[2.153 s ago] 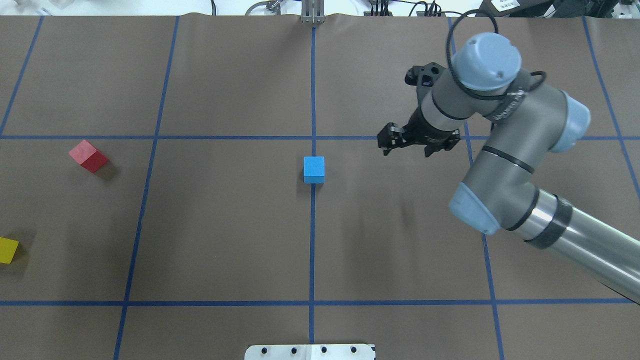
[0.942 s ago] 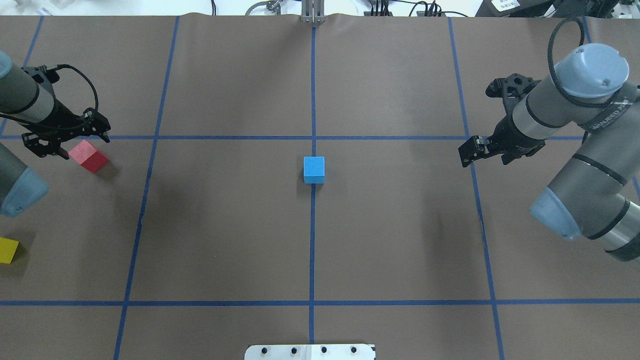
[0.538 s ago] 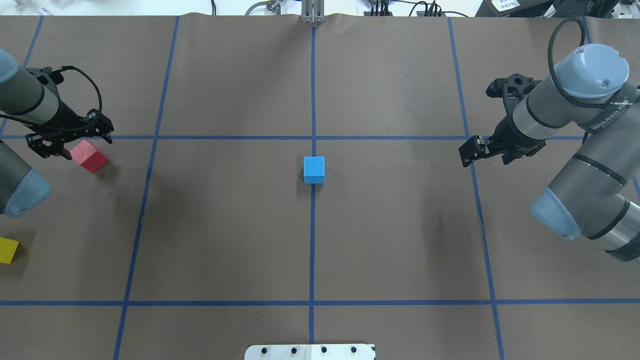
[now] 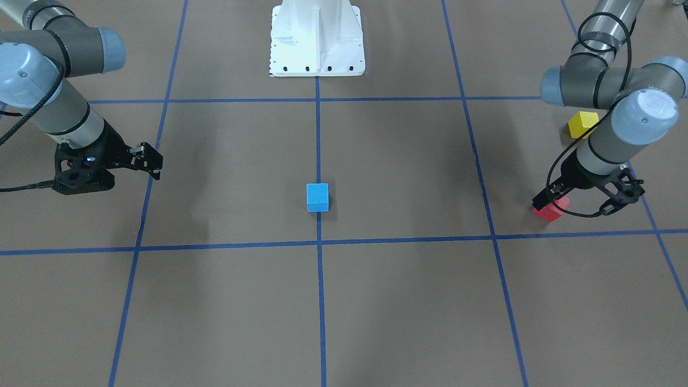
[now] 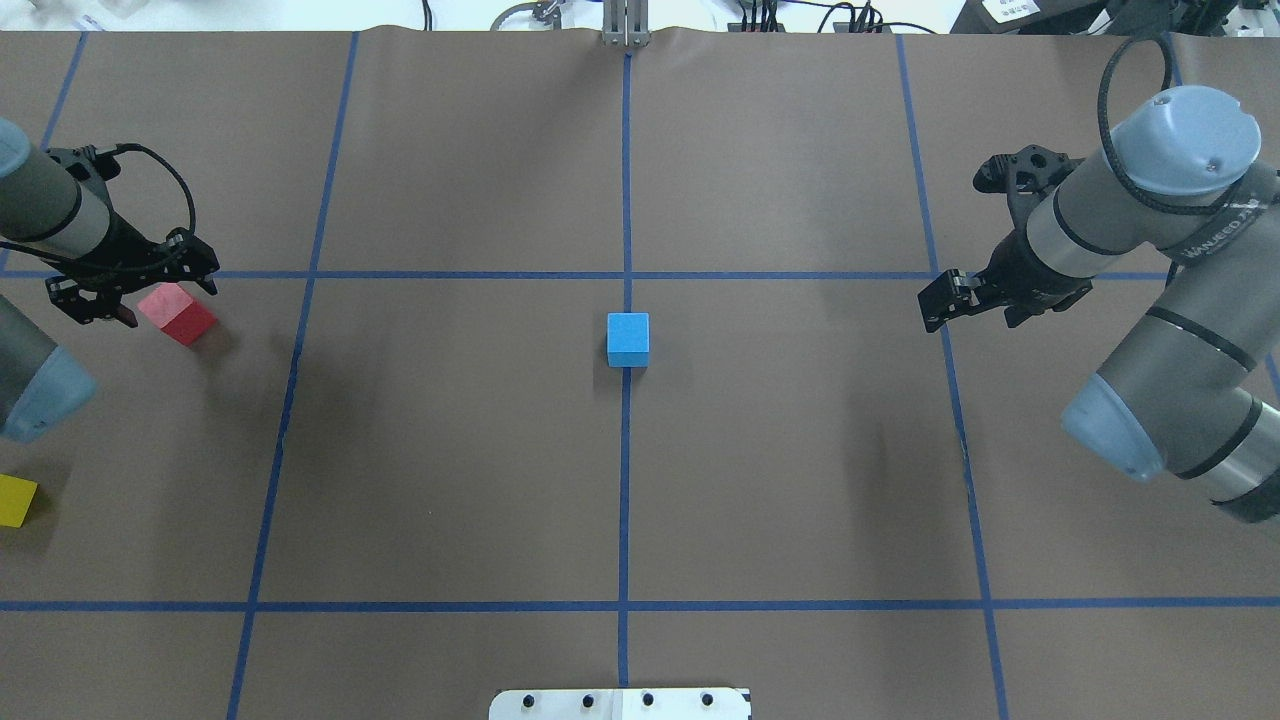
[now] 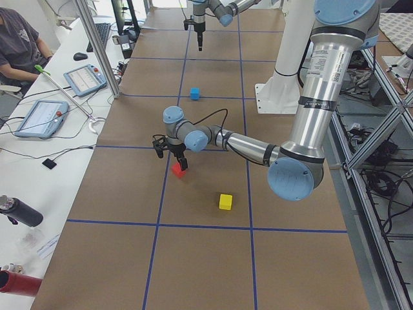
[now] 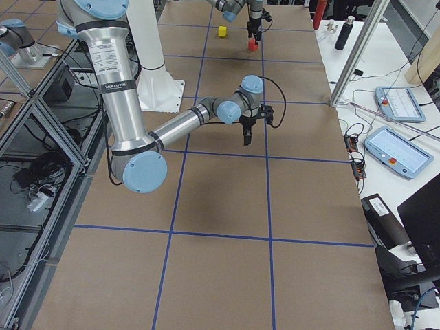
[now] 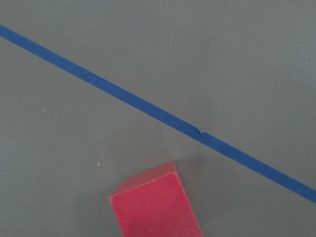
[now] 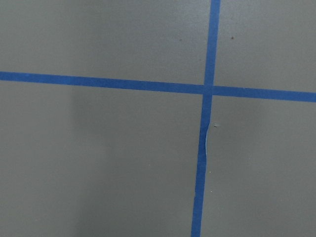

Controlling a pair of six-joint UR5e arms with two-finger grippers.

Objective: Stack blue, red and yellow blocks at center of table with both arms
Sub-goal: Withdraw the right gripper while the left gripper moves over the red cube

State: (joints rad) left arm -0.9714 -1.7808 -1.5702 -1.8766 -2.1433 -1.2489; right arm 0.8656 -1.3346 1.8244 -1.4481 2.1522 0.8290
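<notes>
Left gripper (image 5: 160, 295) is hovering wide open over the diagonally turned red block (image 5: 177, 312). Right gripper (image 5: 975, 305) is hanging open and empty. Yellow block (image 5: 15, 500) is edge-cropped.

Robotics lab, apparently, at work.
A tape-gridded table (image 6: 206, 258), control tablets (image 6: 42, 118), aluminium framing (image 6: 97, 48) and a seated person (image 6: 19, 45) filled the room.

No legible text, lettering (image 5: 1215, 232) on right arm (image 5: 1190, 320) too blurred to read
</notes>
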